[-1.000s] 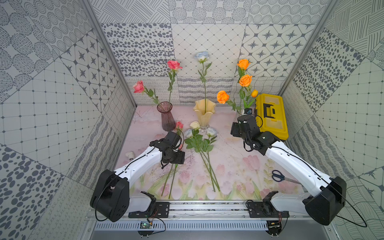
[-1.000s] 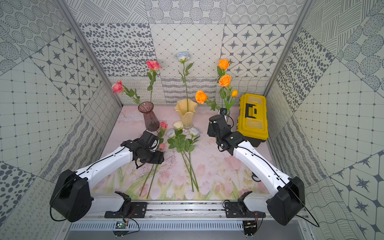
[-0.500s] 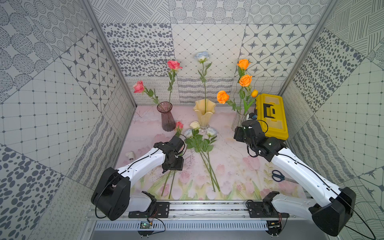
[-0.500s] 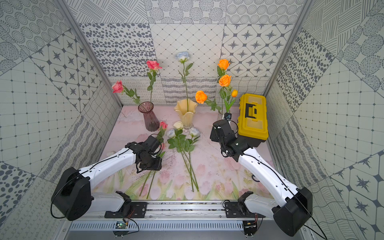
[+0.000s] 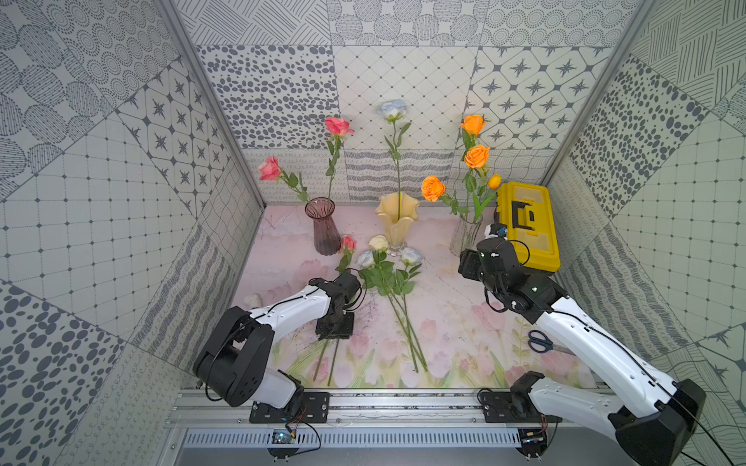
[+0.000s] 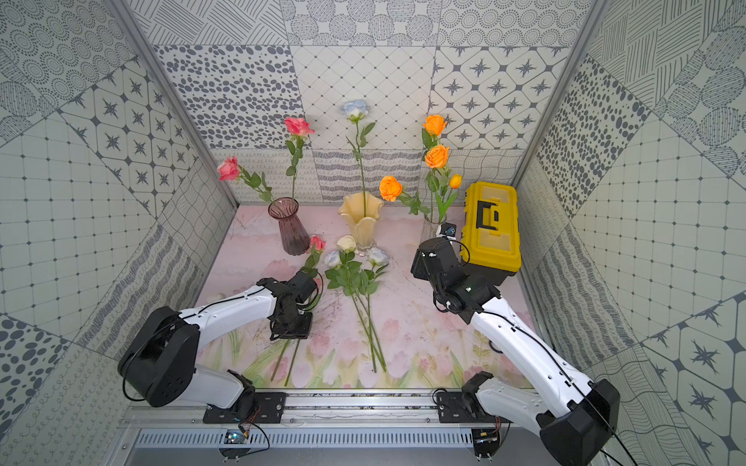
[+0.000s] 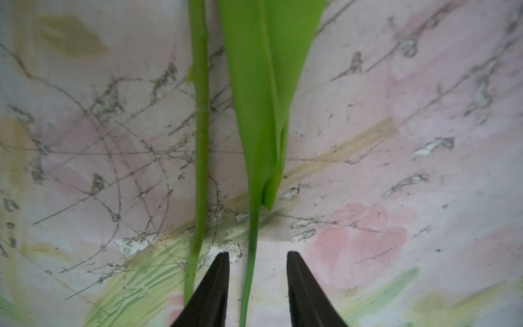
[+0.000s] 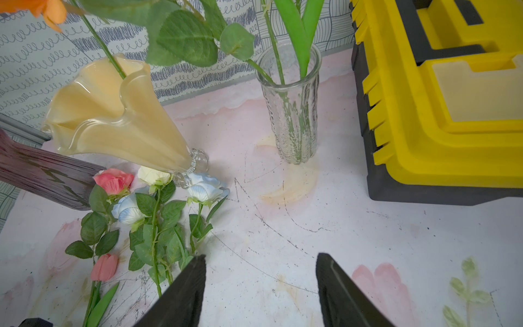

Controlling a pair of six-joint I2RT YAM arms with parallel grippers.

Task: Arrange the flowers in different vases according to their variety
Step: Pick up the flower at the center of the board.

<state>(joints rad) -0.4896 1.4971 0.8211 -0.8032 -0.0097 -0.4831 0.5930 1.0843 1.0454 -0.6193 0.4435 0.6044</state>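
Two pink flowers (image 5: 338, 126) stand in the purple vase (image 5: 323, 226). A pale-blue one (image 5: 391, 109) stands in the cream vase (image 5: 397, 226). Orange roses (image 5: 476, 155) and an orange tulip (image 5: 494, 180) fill the clear vase (image 5: 464, 238). On the mat lie a pink rose (image 5: 348, 243), a pink tulip (image 8: 104, 267) and three white and pale-blue roses (image 5: 378, 243). My left gripper (image 7: 257, 253) is low over the mat, jaws narrowly apart astride a thin leafy stem (image 7: 252, 240), gaps on both sides. My right gripper (image 8: 261, 256) hangs open and empty before the clear vase.
A yellow-and-black toolbox (image 5: 527, 224) sits at the back right beside my right arm. Blue-handled scissors (image 5: 540, 341) lie at the right front. A small white object (image 5: 253, 300) rests by the left wall. Patterned walls close three sides.
My left gripper slid toward the front along the lying stems and its jaws narrowed around one stem. The right gripper drew back a little from the clear vase.
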